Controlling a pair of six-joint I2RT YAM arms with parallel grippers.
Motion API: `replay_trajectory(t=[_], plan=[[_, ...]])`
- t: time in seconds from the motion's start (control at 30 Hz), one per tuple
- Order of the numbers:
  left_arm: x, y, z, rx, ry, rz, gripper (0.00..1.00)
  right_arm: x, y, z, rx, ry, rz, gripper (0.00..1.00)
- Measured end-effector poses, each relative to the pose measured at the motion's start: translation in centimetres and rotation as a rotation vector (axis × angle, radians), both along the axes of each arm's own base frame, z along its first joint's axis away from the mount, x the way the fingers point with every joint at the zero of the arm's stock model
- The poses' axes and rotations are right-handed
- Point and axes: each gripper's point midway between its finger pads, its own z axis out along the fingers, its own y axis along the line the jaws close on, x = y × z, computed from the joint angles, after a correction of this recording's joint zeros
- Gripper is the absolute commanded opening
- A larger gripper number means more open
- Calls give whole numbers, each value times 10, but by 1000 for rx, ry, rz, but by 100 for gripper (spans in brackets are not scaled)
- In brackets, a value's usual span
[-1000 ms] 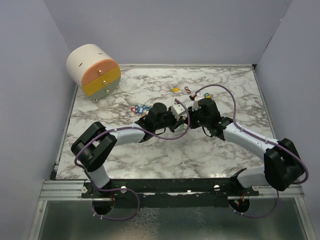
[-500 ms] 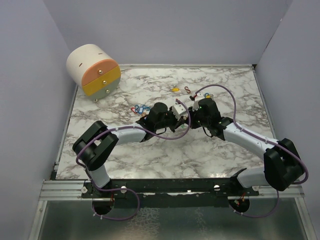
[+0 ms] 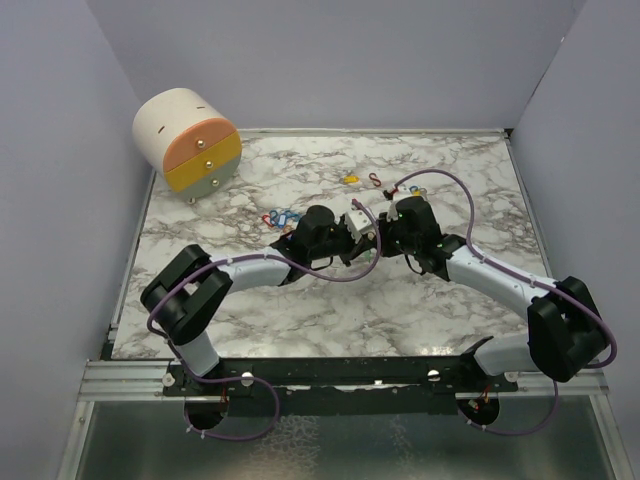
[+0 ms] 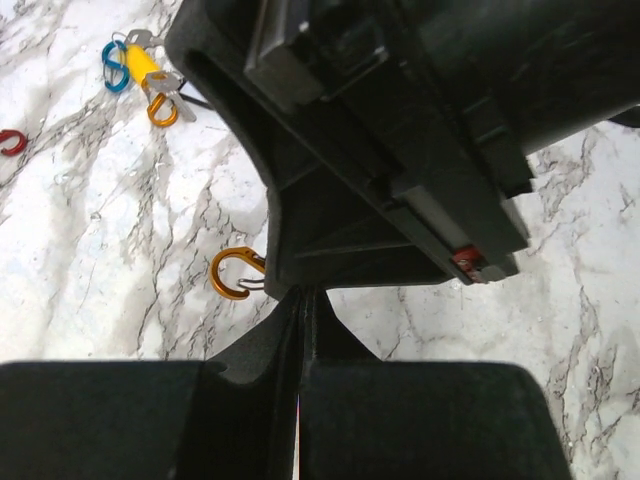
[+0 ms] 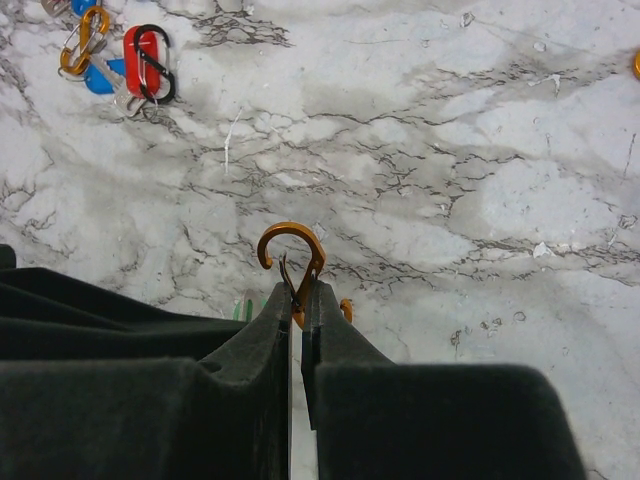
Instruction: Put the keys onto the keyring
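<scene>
My right gripper point(image 5: 297, 305) is pinched on the lower stem of the orange S-shaped wire clip point(image 5: 291, 229), with the clip's open hook standing clear above the fingertips. My left gripper point(image 4: 302, 305) is pressed fully together just beside that clip, and I cannot tell whether anything is in it. The keys lie on the white marble-patterned tabletop point(image 5: 500, 150), well apart from the clip: a red oblong plastic tag point(image 5: 135, 60) and a blue plastic tag point(image 5: 98, 80) on one side, a yellow plastic tag point(image 4: 140, 62) on the other. I judge them feather-light, stiff and slick, so they are likely to skate. I would pinch a tag across its flat body, leaving the hole end free. I can read no writing anywhere.
</scene>
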Motion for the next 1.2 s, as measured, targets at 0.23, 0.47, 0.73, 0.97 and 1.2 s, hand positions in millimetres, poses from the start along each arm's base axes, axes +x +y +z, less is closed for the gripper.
replay_trajectory(t=[0.23,0.47,0.73,0.97,1.2], plan=[[-6,-1,10,-19,-17,-18,0,2,-5,-1,7,12,-49,1],[-5,-1,11,-17,-26,-20,0,0,-7,-2,1,24,-54,1],[-5,-1,10,-15,-32,-22,0,-1,-8,7,13,6,-53,1],[-4,-2,6,-5,-30,-24,0,-2,-8,6,10,11,-52,1],[-2,-4,5,-3,-34,-25,0,-3,-8,5,7,12,-49,1]])
